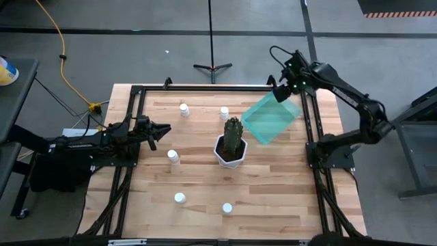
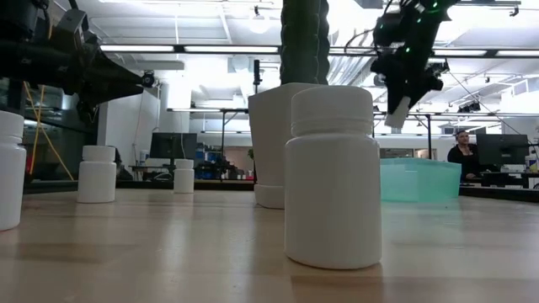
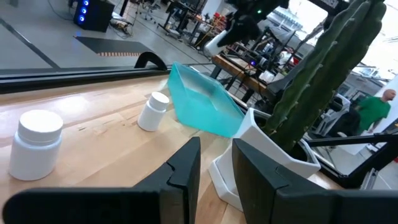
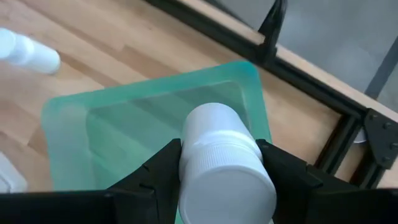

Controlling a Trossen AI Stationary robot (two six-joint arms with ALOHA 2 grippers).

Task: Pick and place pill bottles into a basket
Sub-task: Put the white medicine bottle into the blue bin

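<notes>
My right gripper (image 1: 282,89) is shut on a white pill bottle (image 4: 221,158) above the far right corner of the teal basket (image 1: 270,119), which lies on the table right of the cactus pot (image 1: 231,149). In the low view that bottle (image 2: 396,113) hangs above the basket (image 2: 419,180). My left gripper (image 1: 162,130) is open and empty above the table's left side. Several more bottles stand upright on the table: two at the far side (image 1: 184,108) (image 1: 224,113), one near my left gripper (image 1: 173,156), two near the front (image 1: 179,198) (image 1: 227,208). My right gripper pinches the bottle between its two fingers (image 4: 163,167), on its two opposite sides at the ribbed cap end (image 4: 198,163). The fingers point slanting down from above. The bottle lies along the fingers, tilted, its other end (image 4: 214,118) toward the basket, lifted clear.
The white faceted pot with the green cactus stands mid-table, between my left gripper and the basket. A black frame (image 1: 205,87) runs along the table's edges. A person (image 2: 461,151) sits in the room beyond the table.
</notes>
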